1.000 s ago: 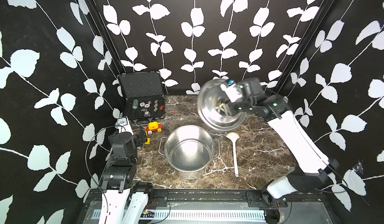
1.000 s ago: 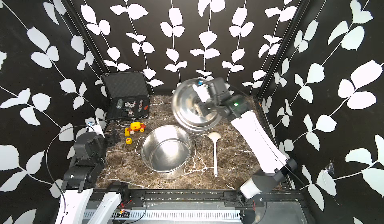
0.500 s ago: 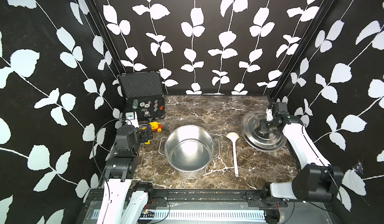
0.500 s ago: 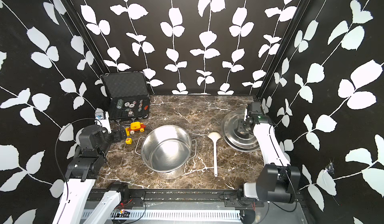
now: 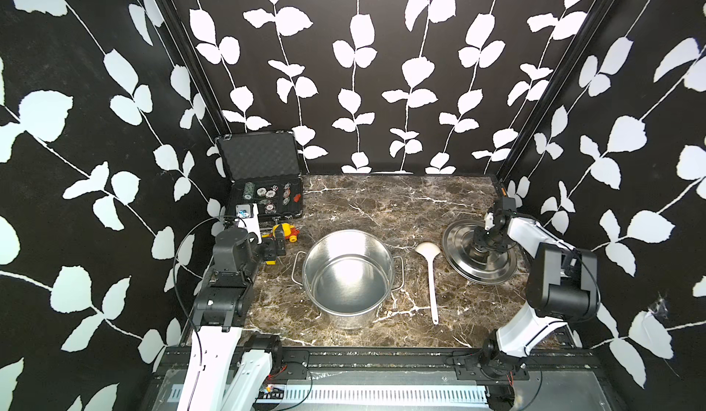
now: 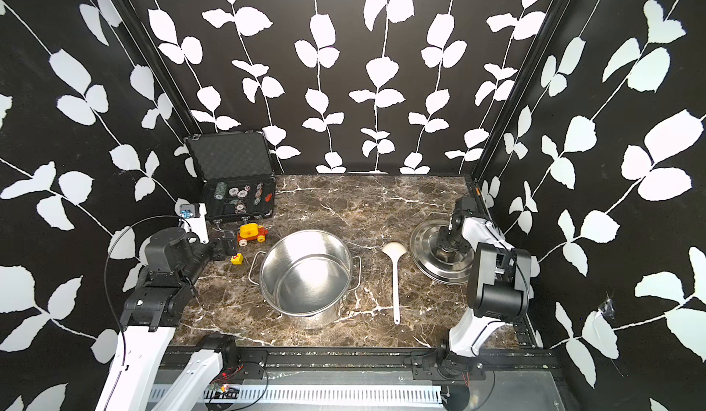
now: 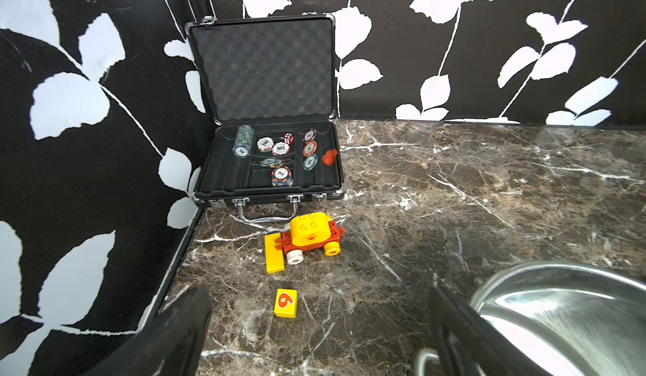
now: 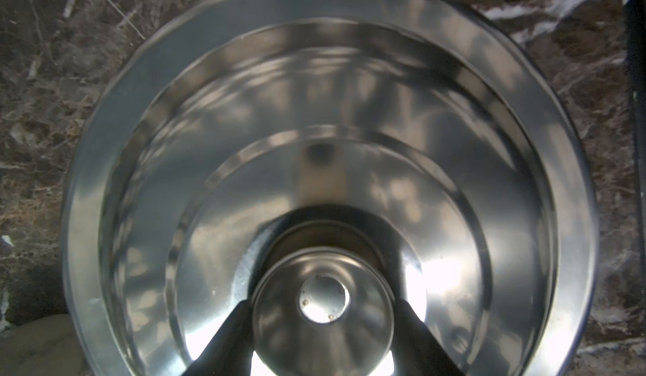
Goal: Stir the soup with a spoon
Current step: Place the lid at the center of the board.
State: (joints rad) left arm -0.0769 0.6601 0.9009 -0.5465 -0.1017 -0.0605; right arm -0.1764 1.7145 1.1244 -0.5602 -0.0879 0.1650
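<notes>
Spoon (image 5: 431, 279) lies flat on the desk (image 5: 382, 203), right of the pot (image 5: 345, 275) and apart from it, in the gap between the pot and the lid (image 5: 494, 269). Both top views show it whole: white, with a round cupped bowl turned up and a slim straight handle. Its bowl end points away from my base and sits just beside the lid's rim; whether they touch I cannot tell. Neither of my grippers is on it.

My right wrist view fills with the lid's steel rings and shows what the top views only hint at. My right gripper (image 8: 321, 306) is clamped on the lid's knob (image 8: 323, 322), with a dark finger against each side of it. A pale rounded shape past the lid's edge is too blurred to name.

My left wrist view gives the ground left of the pot. My left gripper (image 7: 314, 339) is spread wide and empty above the desk. Beyond it are a yellow block (image 7: 286, 302), a toy car (image 7: 309, 239) and an open case (image 7: 269, 77) with poker chips (image 7: 279, 175) in it. Of the pot, this view catches only a slice of rim and part of one handle.
</notes>
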